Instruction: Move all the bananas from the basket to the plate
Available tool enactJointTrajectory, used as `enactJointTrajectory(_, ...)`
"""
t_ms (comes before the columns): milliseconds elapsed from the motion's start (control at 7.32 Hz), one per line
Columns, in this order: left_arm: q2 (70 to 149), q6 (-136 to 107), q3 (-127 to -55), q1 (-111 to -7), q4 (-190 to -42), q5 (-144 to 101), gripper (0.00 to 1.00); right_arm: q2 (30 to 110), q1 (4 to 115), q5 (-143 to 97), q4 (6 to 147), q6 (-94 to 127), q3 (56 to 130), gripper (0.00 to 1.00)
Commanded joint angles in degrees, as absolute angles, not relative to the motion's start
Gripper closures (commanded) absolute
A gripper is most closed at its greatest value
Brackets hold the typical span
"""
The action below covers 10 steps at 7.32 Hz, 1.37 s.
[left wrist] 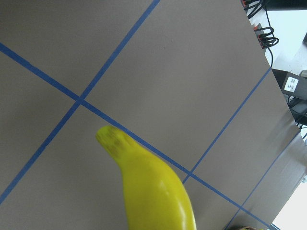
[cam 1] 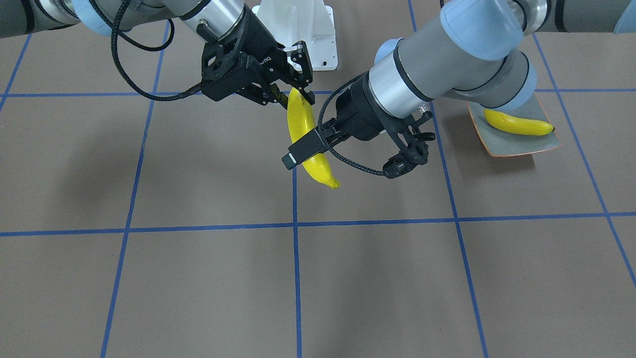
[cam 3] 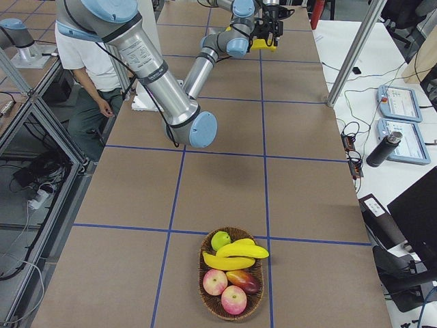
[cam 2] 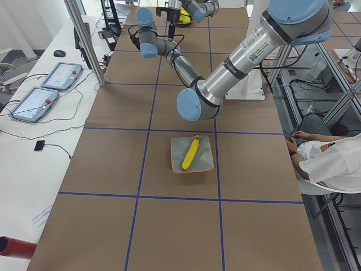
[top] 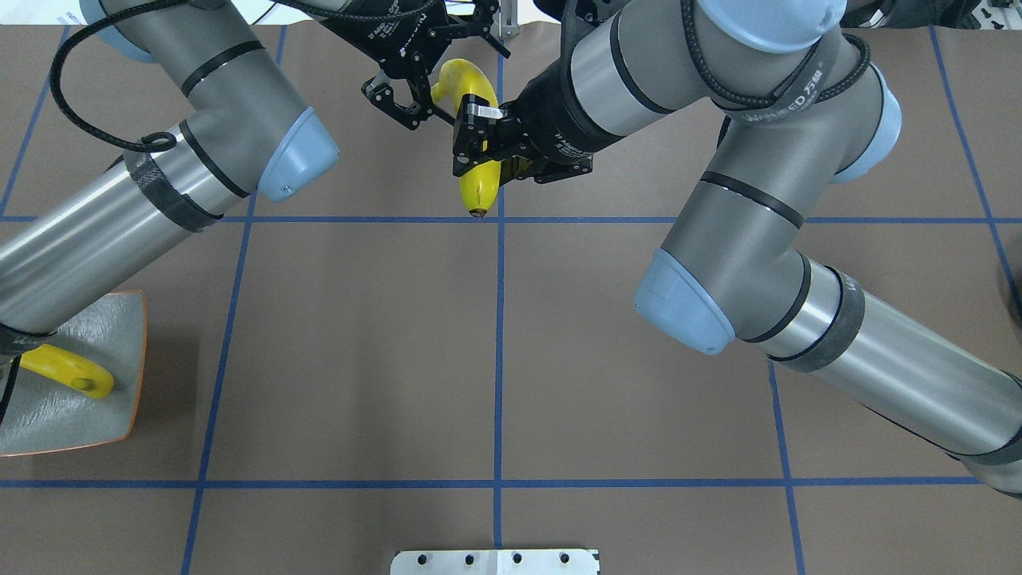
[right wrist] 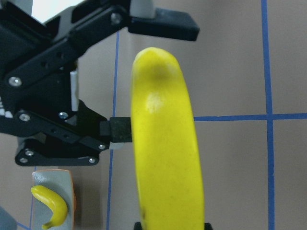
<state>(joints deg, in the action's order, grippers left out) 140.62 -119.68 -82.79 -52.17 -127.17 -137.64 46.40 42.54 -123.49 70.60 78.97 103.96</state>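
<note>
Right tool (cam 1: 293, 97) pinching glossy bright-yellow curved banana (cam 1: 300, 119), left tool (top: 447, 72) spread beside it

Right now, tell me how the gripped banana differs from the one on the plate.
The lifted banana hangs in the air, clamped by the right gripper; the plated banana lies flat on the plate. The lifted banana is central; the plated banana is off to the robot's left. Both are bright yellow and curved.
</note>
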Motion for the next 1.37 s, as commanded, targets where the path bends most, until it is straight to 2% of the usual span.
enactJointTrajectory(0, 140.63, -121.45, -82.79, -51.94, -127.61, -137.64, 0.56, 46.41, 42.54, -123.40, 70.49, 78.93, 104.24, 1.00)
enactJointTrajectory(137, 140.54, -121.90, -82.79, -51.94, -128.40, -137.64, 1.00, 46.49, 42.54, -123.49, 70.49, 78.84, 104.24, 1.00)
enactJointTrajectory(410, 140.19, -121.82, -82.79, -51.94, -129.02, -137.64, 1.00, 46.58, 42.54, -123.49, 70.49, 78.49, 104.41, 1.00)
enactJointTrajectory(546, 140.19, -121.82, -82.79, -51.94, -129.02, -137.64, 1.00, 46.50, 42.54, -123.40, 70.49, 78.40, 104.50, 0.13)
enactJointTrajectory(683, 140.10, -121.90, -82.79, -51.94, -129.02, -137.64, 1.00, 47.02, 42.63, -123.31, 69.01, 76.75, 104.85, 0.00)
enactJointTrajectory(956, 138.96, -121.03, -83.05, -52.03, -129.20, -137.72, 1.00, 53.23, 43.85, -123.92, 65.31, 76.46, 109.56, 0.00)
enactJointTrajectory(1092, 133.91, -119.46, -85.49, -52.29, -131.20, -137.90, 1.00, 57.09, 45.60, -124.36, 65.30, 76.46, 112.21, 0.00)
enactJointTrajectory(1229, 126.20, -116.66, -91.00, -52.90, -132.18, -138.16, 1.00, 59.56, 46.83, -124.28, 65.30, 76.46, 112.85, 0.00)
